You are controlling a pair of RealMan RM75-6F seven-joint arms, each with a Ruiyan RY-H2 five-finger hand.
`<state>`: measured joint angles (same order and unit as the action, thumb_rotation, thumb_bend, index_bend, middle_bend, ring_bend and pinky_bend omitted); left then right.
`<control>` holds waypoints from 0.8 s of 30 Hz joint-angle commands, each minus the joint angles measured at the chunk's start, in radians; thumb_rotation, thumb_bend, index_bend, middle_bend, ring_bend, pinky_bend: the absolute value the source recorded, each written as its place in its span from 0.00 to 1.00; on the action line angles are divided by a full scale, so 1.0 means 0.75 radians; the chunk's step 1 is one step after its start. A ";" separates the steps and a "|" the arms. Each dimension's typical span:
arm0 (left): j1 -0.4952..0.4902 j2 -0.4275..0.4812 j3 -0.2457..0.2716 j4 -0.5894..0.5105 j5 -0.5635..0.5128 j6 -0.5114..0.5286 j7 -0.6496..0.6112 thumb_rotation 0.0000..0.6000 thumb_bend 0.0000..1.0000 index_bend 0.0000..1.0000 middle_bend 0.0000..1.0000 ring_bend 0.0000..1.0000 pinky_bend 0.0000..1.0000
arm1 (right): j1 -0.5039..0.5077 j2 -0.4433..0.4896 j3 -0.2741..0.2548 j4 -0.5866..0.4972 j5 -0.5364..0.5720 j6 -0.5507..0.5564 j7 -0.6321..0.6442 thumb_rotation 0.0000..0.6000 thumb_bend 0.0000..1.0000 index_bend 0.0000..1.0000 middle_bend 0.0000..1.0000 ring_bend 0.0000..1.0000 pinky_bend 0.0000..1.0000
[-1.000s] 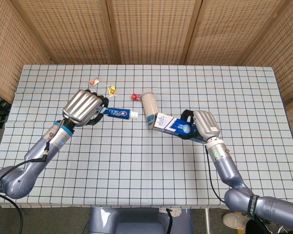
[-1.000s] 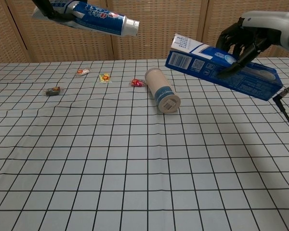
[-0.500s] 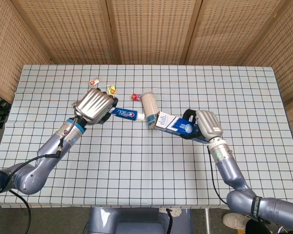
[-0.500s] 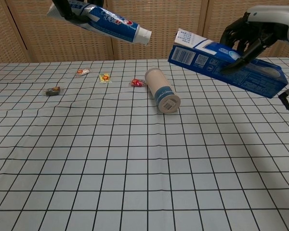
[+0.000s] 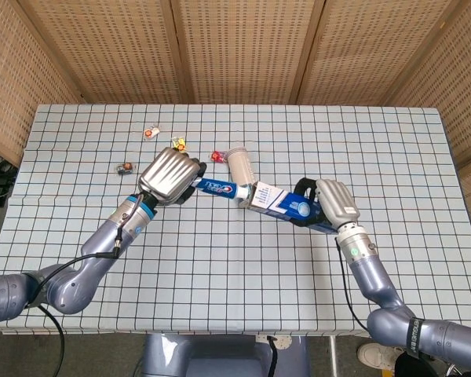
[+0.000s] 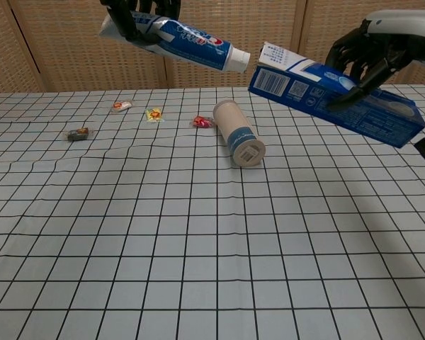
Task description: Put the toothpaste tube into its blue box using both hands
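Woven cane panels are closing in the far side of the scene, and a surface (image 5: 243, 283) covered by a white cloth with a dark grid is filling the foreground.

The left hand (image 5: 169, 174) is clenching its fingers (image 6: 131, 18) around the rear end of the one toothpaste tube (image 6: 180, 40), holding it in the air with the white cap pointing right and tilting slightly down. The right hand (image 5: 335, 202) is wrapping its dark fingers (image 6: 354, 57) around the one blue box (image 6: 333, 103), gripping it toward its right half and carrying it above the surface, tilted so that the left end sits higher. That left end, with a white printed area on its top face, is facing the tube's cap; in the chest view the cap is sitting just beside that end, and the head view is showing the two ends meeting, so whether the cap is touching the box or already entering it cannot be told.

One beige cylindrical container (image 6: 238, 132) is lying on its side on the surface below the gap between tube and box. Four small wrapped sweets are lying at the far left: a dark one (image 6: 77, 134), an orange one (image 6: 121, 105), a yellow one (image 6: 154, 113) and a red one (image 6: 202, 122) just beside the container.
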<state>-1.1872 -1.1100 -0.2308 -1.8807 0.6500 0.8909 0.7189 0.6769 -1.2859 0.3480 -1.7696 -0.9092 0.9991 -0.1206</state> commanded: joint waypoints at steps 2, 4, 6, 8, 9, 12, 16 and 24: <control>-0.027 -0.024 0.010 0.016 -0.005 0.004 -0.001 1.00 0.67 0.87 0.52 0.50 0.46 | 0.000 0.002 -0.007 -0.004 -0.008 0.001 0.010 1.00 0.24 0.78 0.61 0.66 0.70; -0.037 -0.036 0.009 0.020 -0.003 0.008 -0.006 1.00 0.67 0.87 0.52 0.50 0.46 | 0.002 0.003 -0.013 -0.006 -0.018 0.001 0.010 1.00 0.24 0.78 0.61 0.66 0.70; -0.049 -0.047 0.014 0.024 -0.006 0.008 -0.006 1.00 0.67 0.87 0.52 0.50 0.46 | 0.002 0.004 -0.016 -0.013 -0.028 0.002 0.017 1.00 0.24 0.78 0.61 0.66 0.70; -0.064 -0.053 0.023 0.028 -0.012 0.004 0.008 1.00 0.66 0.87 0.52 0.50 0.46 | 0.002 0.004 -0.016 -0.021 -0.038 0.005 0.028 1.00 0.24 0.78 0.61 0.66 0.70; -0.076 -0.057 0.028 0.030 -0.018 0.004 0.020 1.00 0.66 0.87 0.52 0.50 0.46 | 0.002 0.005 -0.017 -0.026 -0.047 0.006 0.035 1.00 0.24 0.78 0.61 0.66 0.70; -0.102 -0.071 0.034 0.032 -0.029 0.012 0.041 1.00 0.66 0.87 0.52 0.50 0.46 | 0.003 0.010 -0.017 -0.041 -0.063 0.006 0.050 1.00 0.24 0.79 0.61 0.66 0.70; -0.137 -0.088 0.037 0.033 -0.041 0.034 0.075 1.00 0.66 0.87 0.52 0.50 0.46 | 0.004 0.015 -0.014 -0.054 -0.075 0.006 0.072 1.00 0.24 0.79 0.61 0.66 0.70; -0.209 -0.142 0.050 0.036 -0.016 0.111 0.184 1.00 0.66 0.84 0.51 0.50 0.44 | 0.002 0.026 0.004 -0.059 -0.074 0.000 0.141 1.00 0.24 0.79 0.61 0.66 0.70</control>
<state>-1.3322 -1.2052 -0.1973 -1.8560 0.6277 0.9608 0.8401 0.6794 -1.2686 0.3466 -1.8138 -0.9662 1.0011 -0.0260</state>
